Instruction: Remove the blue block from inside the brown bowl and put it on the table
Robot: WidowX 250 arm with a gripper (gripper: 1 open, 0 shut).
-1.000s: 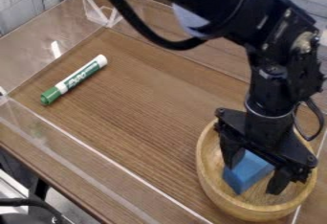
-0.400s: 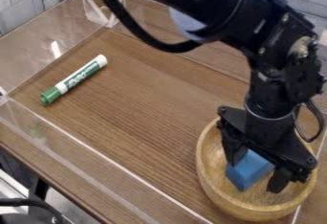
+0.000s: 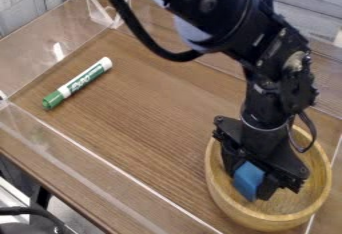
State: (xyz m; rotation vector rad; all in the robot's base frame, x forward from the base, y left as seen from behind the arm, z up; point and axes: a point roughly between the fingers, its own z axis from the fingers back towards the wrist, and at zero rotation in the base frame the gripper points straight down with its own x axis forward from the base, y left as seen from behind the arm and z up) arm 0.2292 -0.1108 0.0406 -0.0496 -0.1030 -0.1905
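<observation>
At the lower right of my view sits the brown bowl (image 3: 227,200), its thick tan rim close to the frame's bottom edge and resting on the table (image 3: 160,108). Inside it I can see the blue block (image 3: 250,179), lying on the bowl's floor a little left of centre. My gripper (image 3: 261,172) points straight down into the bowl, and its black fingers (image 3: 233,159) are drawn in against the block's two sides, so I read the grip as clamped on the block. The block looks as if it sits on the bowl's bottom; I cannot tell whether it has cleared the wood at all.

Above the gripper the black arm (image 3: 221,23) rises toward the upper middle of the frame. Farther out, at the left middle, a green-and-white marker pen (image 3: 76,83) lies flat on the tabletop, well apart from the bowl. Clear acrylic walls (image 3: 40,40) edge the table along the left and upper left.
</observation>
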